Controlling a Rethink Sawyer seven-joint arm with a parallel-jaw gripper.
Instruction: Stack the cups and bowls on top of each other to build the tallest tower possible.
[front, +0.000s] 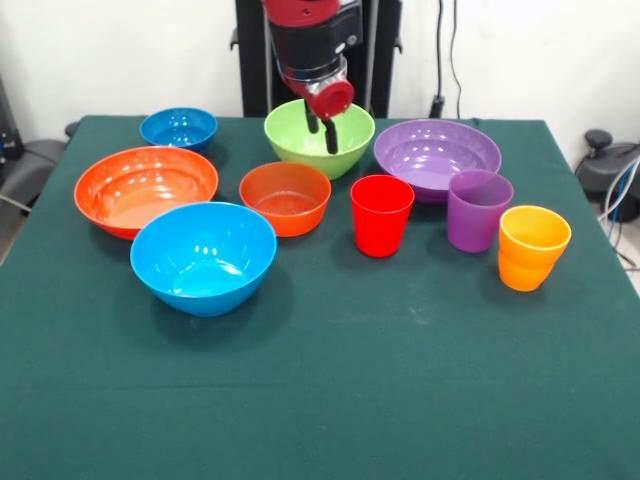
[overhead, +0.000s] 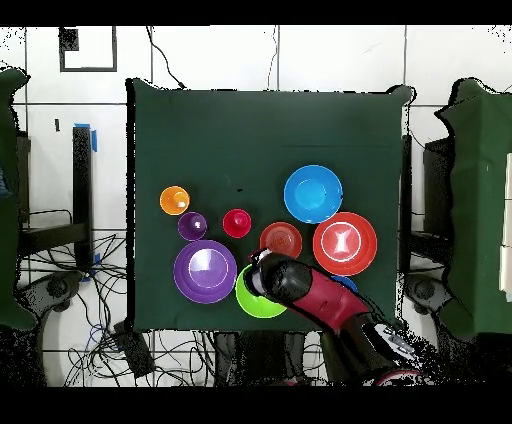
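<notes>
Nothing is stacked yet; all nine pieces sit singly on the green table (front: 330, 400).

Gripper (front: 322, 128) hangs over the lime green bowl (front: 345, 150), fingers pointing down inside its rim. Two dark fingers show a narrow gap between them and nothing is held. In the overhead view the arm covers most of this bowl, so contact with the wall cannot be judged.

Step in hand, by my judgement: take the lime green bowl by its rim, or use it as the base.
- For a rim grasp, one finger should go inside and one outside the wall. Both look inside now, so the gripper needs shifting toward the rim.
- Plastic is glossy; close squarely on the wall to avoid slipping.
- Lift straight up before travelling.

Around the gripper, front view:
- purple bowl (front: 437, 155) just beside the lime bowl, to picture right; the tightest clearance.
- small orange bowl (front: 285, 197) and red cup (front: 381, 214) below the gripper, near.
- dark blue bowl (front: 178, 128) to picture left, apart.
- orange-red bowl (front: 145, 188) and light blue bowl (front: 203, 256) further left and lower.
- purple cup (front: 478, 209) and orange cup (front: 532, 246) well apart, lower right.

A wide bowl would make a steadier base.
</notes>
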